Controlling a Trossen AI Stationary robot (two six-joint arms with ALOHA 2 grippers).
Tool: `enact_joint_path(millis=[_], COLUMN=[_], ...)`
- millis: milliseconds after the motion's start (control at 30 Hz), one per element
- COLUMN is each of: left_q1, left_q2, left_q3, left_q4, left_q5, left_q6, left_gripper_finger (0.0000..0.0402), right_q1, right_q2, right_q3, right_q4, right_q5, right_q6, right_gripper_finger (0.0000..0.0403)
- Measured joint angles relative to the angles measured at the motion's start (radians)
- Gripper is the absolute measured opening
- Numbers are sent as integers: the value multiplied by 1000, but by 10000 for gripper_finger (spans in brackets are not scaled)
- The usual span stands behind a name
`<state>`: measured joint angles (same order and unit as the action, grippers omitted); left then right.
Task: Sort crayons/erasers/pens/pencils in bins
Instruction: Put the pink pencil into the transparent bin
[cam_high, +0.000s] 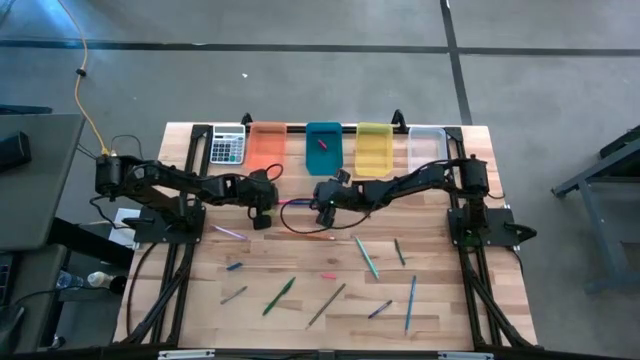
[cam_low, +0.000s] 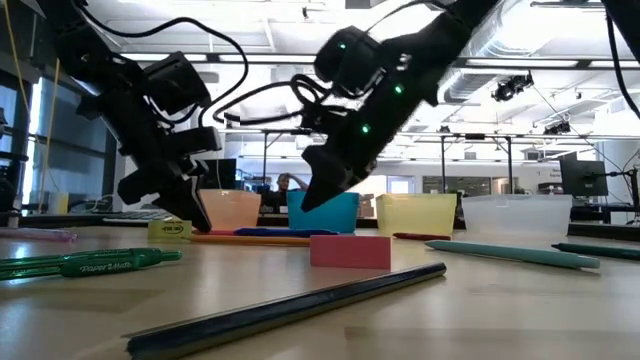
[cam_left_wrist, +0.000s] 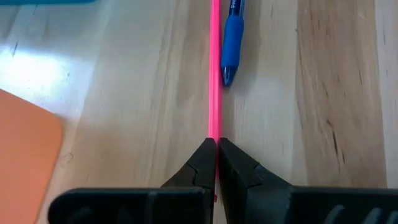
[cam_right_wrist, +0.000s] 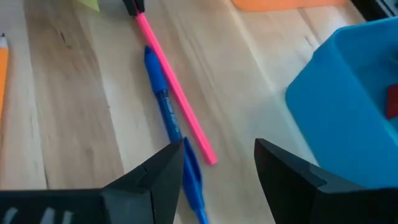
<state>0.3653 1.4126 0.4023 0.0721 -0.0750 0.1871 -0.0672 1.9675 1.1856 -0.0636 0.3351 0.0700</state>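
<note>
While most of the sticks lie scattered over the near half of the pale wooden table (cam_high: 300, 270), the work sits just in front of the row of bins. At the far left of that row stands a grey calculator (cam_high: 228, 146), then the translucent orange plastic bin (cam_high: 266, 145), the teal-blue bin (cam_high: 323, 147) with a small pink eraser inside, the yellow bin (cam_high: 374, 148) and the clear bin (cam_high: 427, 146).

The left gripper (cam_left_wrist: 216, 152) is low at the table in front of the orange bin, its fingers pinched tight on one end of a thin, straight, bright pink stick (cam_left_wrist: 214, 68), which runs away from it along the tabletop toward the right arm. Just beside that stick, nearly parallel, lies a blue-bodied pen (cam_right_wrist: 168, 112).

The right gripper (cam_right_wrist: 217, 165) hovers in front of the teal-blue bin with its fingers partly open and nothing between them, the blue pen's end close under one finger.

The risks look plain. Gripped only at its tip, the pink stick could pivot or slip free on lifting, since most of its length would hang unsupported. Dragging it sideways could roll the blue pen. If both arms move at once in this tight space, they could collide or nudge the orange or teal-blue bin.
</note>
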Motion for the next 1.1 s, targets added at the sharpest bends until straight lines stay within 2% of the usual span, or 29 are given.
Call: enact_joint_path(millis=[133,333,433,567,800,867,1100], left_q1=[0,0,0,0,0,0,0], left_q2=[-1,-1,-1,-2,-2,-2,-3], left_q3=[0,1,2,2,2,2,2], left_q4=[0,0,0,0,0,1,1], left_q5=[2,7,11,18,18,19,22], left_q6=[0,5,8,8,8,8,8], left_gripper_finger=[1,1,1,1,0,0,0], right_q1=[-14,-46,-57,-58,-57,-57,-57], right_q2=[0,0,0,0,10,23,59], right_q3=[29,23,22,22,22,21,22], right_q4=[-66,-90,-99,-117,-134,-148,-151], right_q5=[-33,-54,-54,-54,-54,-45,-49], right_q6=[0,20,26,26,17,9,19], right_gripper_finger=[195,230,227,177,21,8,21])
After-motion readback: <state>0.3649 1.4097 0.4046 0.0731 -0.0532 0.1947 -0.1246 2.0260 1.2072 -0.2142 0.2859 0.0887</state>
